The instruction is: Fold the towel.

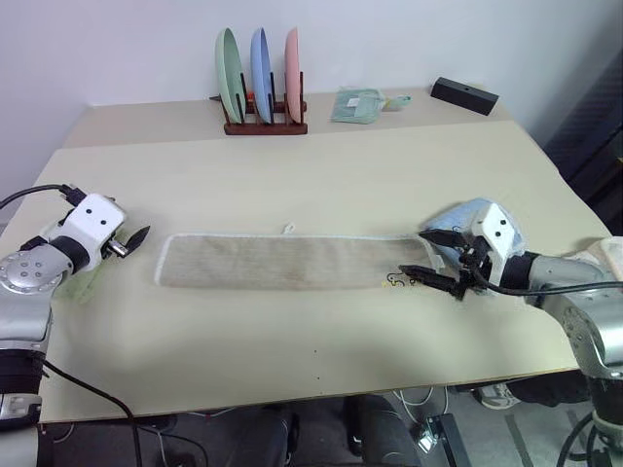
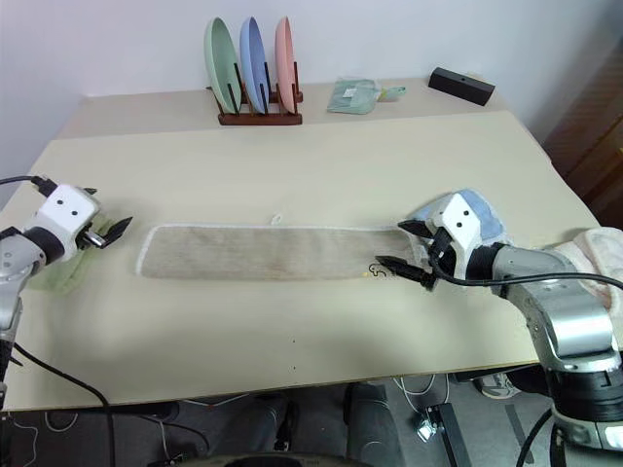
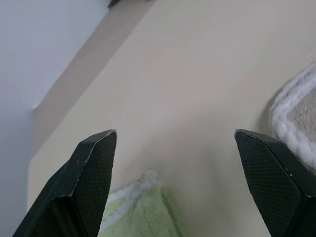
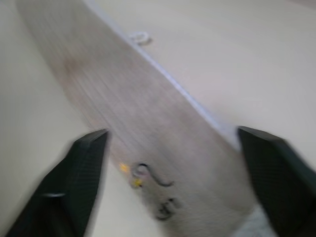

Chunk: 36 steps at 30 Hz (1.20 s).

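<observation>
Matt terry-cloth towel (image 1: pixel 282 261) with corded white edging lies on the smooth matt table (image 1: pixel 321 175)

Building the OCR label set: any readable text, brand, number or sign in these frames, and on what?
No readable words, numbers or brand names.
towel: small dark printed mark with tiny yellow dots near its right end; a curly figure, not legible as letters, blurred in the right wrist view.
black box at the table's far edge: no lettering to be made out.
green packet by the plate rack: any print too small to read.
</observation>
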Motion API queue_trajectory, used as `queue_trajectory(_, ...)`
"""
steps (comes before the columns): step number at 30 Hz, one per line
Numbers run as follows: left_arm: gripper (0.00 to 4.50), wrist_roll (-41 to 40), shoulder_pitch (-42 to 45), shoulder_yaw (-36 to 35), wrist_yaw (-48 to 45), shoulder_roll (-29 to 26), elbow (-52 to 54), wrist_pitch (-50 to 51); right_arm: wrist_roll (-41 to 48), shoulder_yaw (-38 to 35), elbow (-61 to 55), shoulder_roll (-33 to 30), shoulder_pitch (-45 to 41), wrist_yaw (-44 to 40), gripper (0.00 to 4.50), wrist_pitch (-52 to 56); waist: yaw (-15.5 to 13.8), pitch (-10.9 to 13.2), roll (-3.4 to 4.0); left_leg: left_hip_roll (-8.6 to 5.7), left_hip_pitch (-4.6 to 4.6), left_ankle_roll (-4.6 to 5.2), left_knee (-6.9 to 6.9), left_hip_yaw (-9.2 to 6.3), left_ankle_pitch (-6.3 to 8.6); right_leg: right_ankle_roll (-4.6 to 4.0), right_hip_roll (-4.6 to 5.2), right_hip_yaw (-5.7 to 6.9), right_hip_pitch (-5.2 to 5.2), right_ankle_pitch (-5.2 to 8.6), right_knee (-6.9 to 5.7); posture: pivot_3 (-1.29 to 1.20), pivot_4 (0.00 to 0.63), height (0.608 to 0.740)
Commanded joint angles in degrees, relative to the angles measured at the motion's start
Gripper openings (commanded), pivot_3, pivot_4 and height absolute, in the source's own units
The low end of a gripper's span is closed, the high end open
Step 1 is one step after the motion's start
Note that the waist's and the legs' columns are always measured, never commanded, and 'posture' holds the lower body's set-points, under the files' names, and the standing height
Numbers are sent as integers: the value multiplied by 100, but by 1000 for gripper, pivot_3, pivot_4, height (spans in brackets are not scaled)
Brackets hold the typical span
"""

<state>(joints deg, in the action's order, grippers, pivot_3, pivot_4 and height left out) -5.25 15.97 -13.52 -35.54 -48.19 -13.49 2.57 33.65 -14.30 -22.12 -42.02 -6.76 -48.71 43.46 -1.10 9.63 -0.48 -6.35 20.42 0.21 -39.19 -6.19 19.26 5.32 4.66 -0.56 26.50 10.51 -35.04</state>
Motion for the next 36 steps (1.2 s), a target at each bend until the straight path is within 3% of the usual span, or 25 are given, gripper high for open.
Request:
queue_trajectory(1, 3925, -1307, -262, -125, -472, 501, 1644, 587, 1110, -826, -760, 455, 729, 768, 4454, 1048, -74, -2, -2, 0, 2, 2, 0, -2, 2, 0, 0, 0, -2, 0, 4, 0, 150, 733)
queue_trajectory(6, 3925, -2088, -697, 267, -837, 825, 2948, 1533, 2062, -1280, -1097, 950, 1106, 1821, 4454, 1925, -63, -3, -2, -2, -14, 20, -7, 19, 12, 2, -2, -20, -8, -1, 0, 0, 150, 733)
queue_trajectory(11, 3925, -2536, -908, 845, -1176, 971, 3612, 2144, 2582, -1291, -1178, 1464, 1286, 3064, 4454, 2552, -79, -9, 4, 7, -21, 29, 1, 17, 17, 0, -13, -17, -9, 0, -7, 0, 150, 733)
queue_trajectory(20, 3925, -2577, -1043, 1045, -1383, 975, 3781, 2344, 3371, -1532, -337, 2583, 347, 5311, 4454, 2598, -76, -12, 4, 6, -21, 15, 0, 17, 9, 0, -14, -17, -10, 0, -5, 0, 150, 733)
queue_trajectory(26, 3925, -2407, -1230, 1061, -1305, 1012, 3818, 2250, 3827, -1732, 480, 2925, -311, 6362, 4454, 2353, -51, -16, 5, 5, -20, 5, 0, 15, 2, 0, -13, -16, -11, 0, -3, 0, 150, 733)
queue_trajectory(29, 3925, -2375, -1275, 1080, -1219, 1077, 3860, 2240, 3868, -1659, 607, 2872, -404, 6547, 3654, 2245, -47, -17, 7, 5, -22, 18, 1, 15, 9, 0, -14, -16, -13, 0, -3, 0, 150, 733)
queue_trajectory(36, 3925, -2272, -1436, 1142, -1047, 1282, 3956, 2137, 3959, -1621, 628, 2693, -488, 6818, 158, 2032, 41, -18, 10, 5, -18, 25, 1, 15, 13, 0, -14, -16, -9, 0, -4, 0, 150, 733)
